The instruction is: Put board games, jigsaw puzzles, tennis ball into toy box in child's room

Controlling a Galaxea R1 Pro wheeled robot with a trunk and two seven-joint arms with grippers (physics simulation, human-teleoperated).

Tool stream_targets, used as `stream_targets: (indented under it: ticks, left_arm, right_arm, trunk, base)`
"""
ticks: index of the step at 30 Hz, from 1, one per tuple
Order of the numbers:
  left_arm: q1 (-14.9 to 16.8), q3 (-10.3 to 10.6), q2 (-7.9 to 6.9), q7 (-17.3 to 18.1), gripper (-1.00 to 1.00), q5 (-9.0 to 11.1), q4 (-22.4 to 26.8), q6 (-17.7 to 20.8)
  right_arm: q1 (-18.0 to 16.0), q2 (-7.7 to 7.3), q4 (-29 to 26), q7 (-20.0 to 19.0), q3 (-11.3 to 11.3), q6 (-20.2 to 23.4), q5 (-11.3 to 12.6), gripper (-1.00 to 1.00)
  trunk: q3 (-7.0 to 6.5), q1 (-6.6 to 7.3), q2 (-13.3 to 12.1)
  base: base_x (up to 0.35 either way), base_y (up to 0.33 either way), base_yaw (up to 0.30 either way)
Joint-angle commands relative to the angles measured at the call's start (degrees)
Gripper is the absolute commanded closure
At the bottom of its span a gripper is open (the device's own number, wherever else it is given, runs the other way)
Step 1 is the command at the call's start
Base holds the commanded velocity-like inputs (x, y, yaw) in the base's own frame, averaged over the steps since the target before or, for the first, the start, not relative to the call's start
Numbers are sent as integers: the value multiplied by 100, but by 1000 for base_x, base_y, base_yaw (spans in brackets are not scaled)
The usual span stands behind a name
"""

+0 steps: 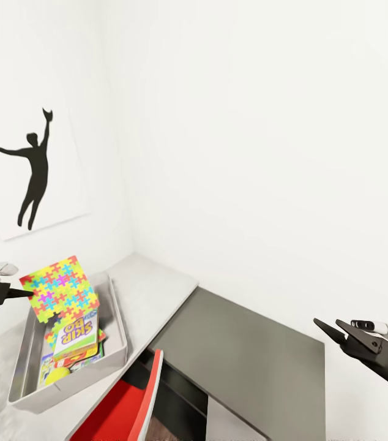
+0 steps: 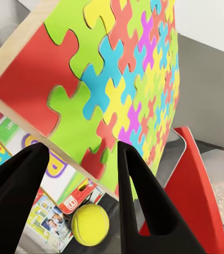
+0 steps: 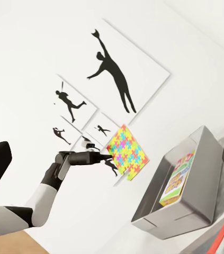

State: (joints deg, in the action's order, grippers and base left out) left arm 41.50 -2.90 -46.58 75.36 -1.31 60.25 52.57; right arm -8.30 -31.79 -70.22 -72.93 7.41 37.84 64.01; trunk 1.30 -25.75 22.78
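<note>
Left gripper (image 1: 27, 293) was clamped on one edge of the jigsaw puzzle (image 1: 59, 287), holding it tilted above the toy box (image 1: 117, 318), presumably for release; SKIP-BO box (image 1: 76, 335) and tennis ball (image 2: 90, 224) lay below it. Right gripper (image 1: 335, 327) stood apart, empty, well off.

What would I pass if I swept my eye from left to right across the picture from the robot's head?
Left gripper holding the jigsaw puzzle → SKIP-BO board game in the toy box → red chair back → dark grey cabinet top → right gripper.
</note>
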Motion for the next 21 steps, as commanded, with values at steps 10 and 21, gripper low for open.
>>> stream_targets:
  ticks: [10,21]
  left_arm:
    - [7,185,30,46,100,-337,5,-46]
    - [7,211,31,40,100,-452,53,-61]
  right_arm:
    - [-5,-5,0,-5,-3,48,33,-100]
    - [-5,-6,0,-10,-3,48,24,-100]
  trunk:
    - [107,-4,14]
    - [210,-4,14]
  base:
    - [0,0,0]
    - [0,0,0]
